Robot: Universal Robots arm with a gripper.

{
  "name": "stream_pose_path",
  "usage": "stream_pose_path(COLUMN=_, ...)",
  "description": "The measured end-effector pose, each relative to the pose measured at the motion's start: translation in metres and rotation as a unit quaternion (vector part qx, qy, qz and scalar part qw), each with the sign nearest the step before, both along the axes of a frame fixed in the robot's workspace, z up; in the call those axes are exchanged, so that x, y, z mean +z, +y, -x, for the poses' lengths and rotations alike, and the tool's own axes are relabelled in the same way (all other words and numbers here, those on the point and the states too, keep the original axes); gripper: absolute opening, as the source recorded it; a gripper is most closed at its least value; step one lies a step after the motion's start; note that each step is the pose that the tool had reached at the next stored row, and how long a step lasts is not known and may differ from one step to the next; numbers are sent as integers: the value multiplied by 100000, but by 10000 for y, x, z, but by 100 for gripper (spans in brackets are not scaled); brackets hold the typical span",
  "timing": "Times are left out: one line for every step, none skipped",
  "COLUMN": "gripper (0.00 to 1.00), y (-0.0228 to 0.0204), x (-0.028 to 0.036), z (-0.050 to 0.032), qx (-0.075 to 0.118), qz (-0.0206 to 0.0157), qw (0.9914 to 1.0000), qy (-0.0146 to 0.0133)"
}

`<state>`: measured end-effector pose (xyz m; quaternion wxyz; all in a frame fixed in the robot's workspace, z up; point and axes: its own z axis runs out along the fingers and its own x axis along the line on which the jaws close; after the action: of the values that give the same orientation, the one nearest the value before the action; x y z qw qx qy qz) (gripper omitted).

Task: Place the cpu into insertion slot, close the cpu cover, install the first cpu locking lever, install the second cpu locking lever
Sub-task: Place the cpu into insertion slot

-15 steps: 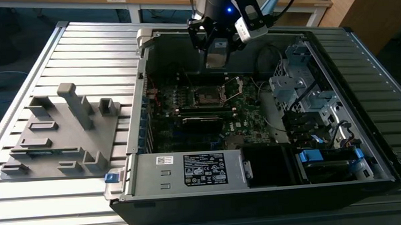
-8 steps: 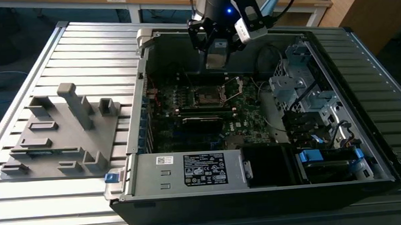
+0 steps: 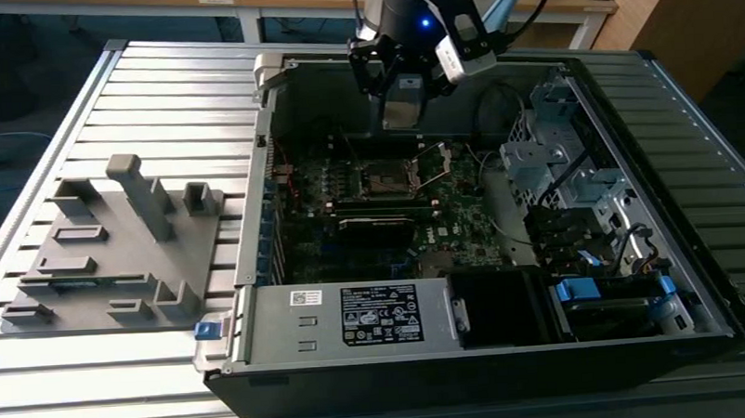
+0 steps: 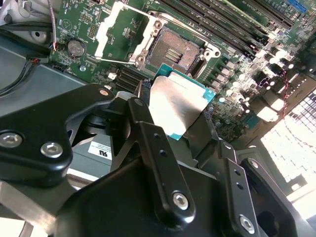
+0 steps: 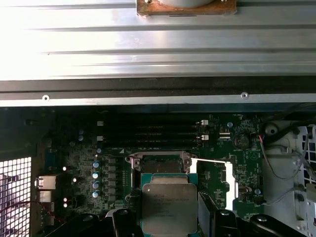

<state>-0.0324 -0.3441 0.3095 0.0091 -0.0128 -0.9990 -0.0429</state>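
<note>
My gripper [image 3: 401, 115] hangs inside the open computer case, above the motherboard and just behind the insertion slot [image 3: 384, 179]. It is shut on the cpu [image 4: 175, 103], a flat square chip with a dull silver top and a green rim, gripped by two opposite edges between the black fingers [image 4: 143, 118]. In both wrist views the cpu [image 5: 169, 205] floats over the board, clear of the bare insertion slot [image 4: 175, 49], partly covering it in the first wrist view. The cpu cover [image 4: 121, 32] is swung open and lies beside the socket, and it also shows as a shiny frame [image 5: 217, 177].
A grey fixture plate [image 3: 114, 246] with upright posts lies on the ribbed table at the exterior view's left. Inside the case are a labelled power supply [image 3: 351, 317], a metal drive cage [image 3: 557, 156], memory slots [image 5: 148, 133] and loose cables [image 4: 19, 74].
</note>
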Motion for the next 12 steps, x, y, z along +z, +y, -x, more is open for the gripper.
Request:
stream_pose_path(gripper=54, y=0, x=-3, z=0, qx=0, qz=2, qw=100000, qy=0)
stream_pose_path(gripper=54, y=0, x=-6, z=0, qx=-1, qz=2, qw=100000, qy=0)
stream_pose_path(gripper=54, y=0, x=-10, z=0, qx=-2, qz=-2, qw=100000, qy=0)
stream_pose_path(gripper=54, y=0, x=-13, z=0, qx=-1, qz=2, qw=100000, qy=1)
stream_pose_path(gripper=54, y=0, x=-16, z=0, qx=0, qz=0, qw=100000, qy=-1)
stream_pose_path(gripper=54, y=0, x=-19, z=0, qx=-2, qz=0, qw=100000, qy=0)
stream_pose_path(gripper=54, y=0, x=-22, z=0, qx=-3, qz=4, qw=100000, qy=1)
stream_pose_path(gripper=54, y=0, x=-25, z=0, qx=-1, qz=5, qw=100000, qy=3)
stream_pose_path(gripper=54, y=0, x=-27, z=0, qx=0, qz=4, qw=100000, qy=3)
stream_pose_path(gripper=54, y=0, x=-30, z=0, qx=-1, qz=2, qw=100000, qy=2)
stream_pose_path(gripper=54, y=0, x=-32, z=0, qx=-3, qz=6, qw=100000, qy=3)
stream_pose_path(gripper=54, y=0, x=-34, z=0, qx=-2, qz=5, qw=100000, qy=1)
